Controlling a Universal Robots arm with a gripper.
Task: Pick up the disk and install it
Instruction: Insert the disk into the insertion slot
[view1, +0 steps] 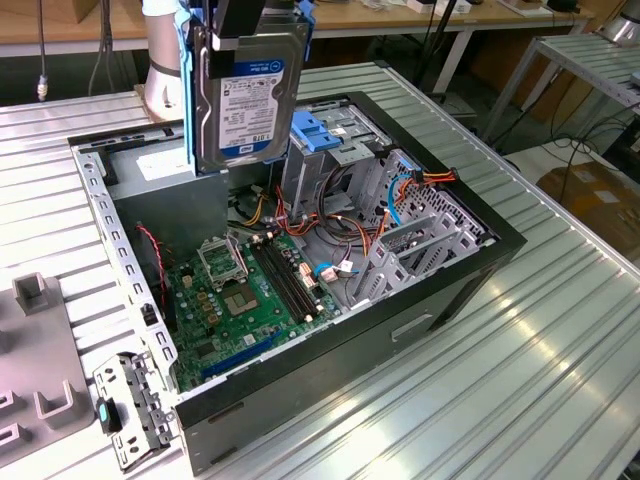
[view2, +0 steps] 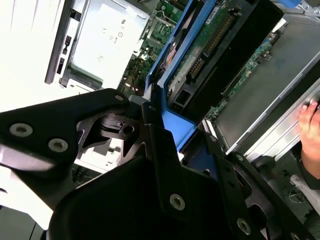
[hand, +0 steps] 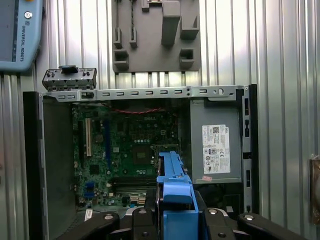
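Above the case (view1: 420, 325), disk (view1: 248, 95) on end

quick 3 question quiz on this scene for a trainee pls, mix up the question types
1. True or false: the disk lies flat on the table.
2. What is the gripper shut on? A) the disk B) a red cable C) the green circuit board
3. What colour are the rails along the disk's edges?

Key
1. False: it is held upright in the air above the open computer case.
2. A
3. Blue
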